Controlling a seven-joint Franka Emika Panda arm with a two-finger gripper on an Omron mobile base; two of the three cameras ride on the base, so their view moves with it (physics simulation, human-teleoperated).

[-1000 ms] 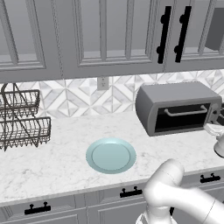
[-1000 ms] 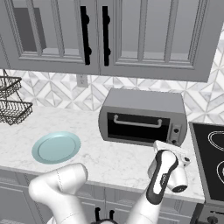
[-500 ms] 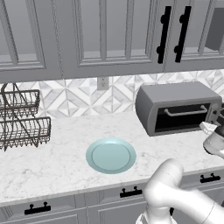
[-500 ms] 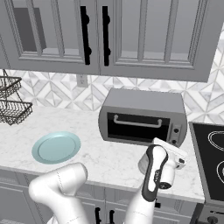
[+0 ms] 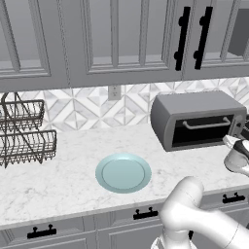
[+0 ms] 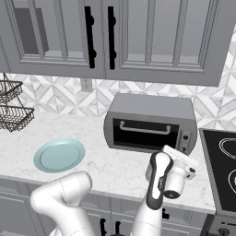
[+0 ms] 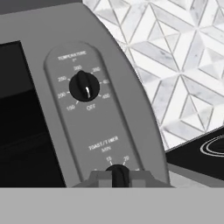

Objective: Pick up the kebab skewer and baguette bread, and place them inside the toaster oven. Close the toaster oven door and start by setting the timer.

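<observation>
Toaster oven [image 5: 197, 119] on the counter [image 5: 63, 180], back against the tiled backsplash [image 7: 175, 65], under the upper cabinets [image 5: 121, 39]. Right of the plate [image 5: 123, 172] and well apart from it; just left of the stove [image 6: 221, 170]. Door [image 6: 145, 133] upright and closed, dark glass, silver handle [image 6: 144, 128] running across its top. Nothing to be made out behind the glass.

Panel [image 7: 100, 127] at the oven's right end, seen close up and tilted in the hand view. Temperature knob [image 7: 85, 86] in the upper part, white pointer aimed down towards OFF. Timer knob [image 7: 117, 171] lower down, beneath the words TOAST/TIMER MIN, with 15 and 20 printed just above it.

Gripper [image 7: 117, 178] right at the timer knob, facing the panel. Fingers [image 7: 94, 178] drawn in narrow, one on each side of the knob, very near it. Cannot tell whether pressing on the knob or a hair short of it. In the right base view, arm bent up from the lower left, hand held level in front of the oven's right end, above the counter's front edge. In the left base view, hand at the right border, just below the oven's front corner.

Plate pale blue, flat on the counter, bare. Wire rack [image 5: 22, 133] with two tiers at the far left. Outlet [image 5: 114, 92] on the backsplash between rack and oven
</observation>
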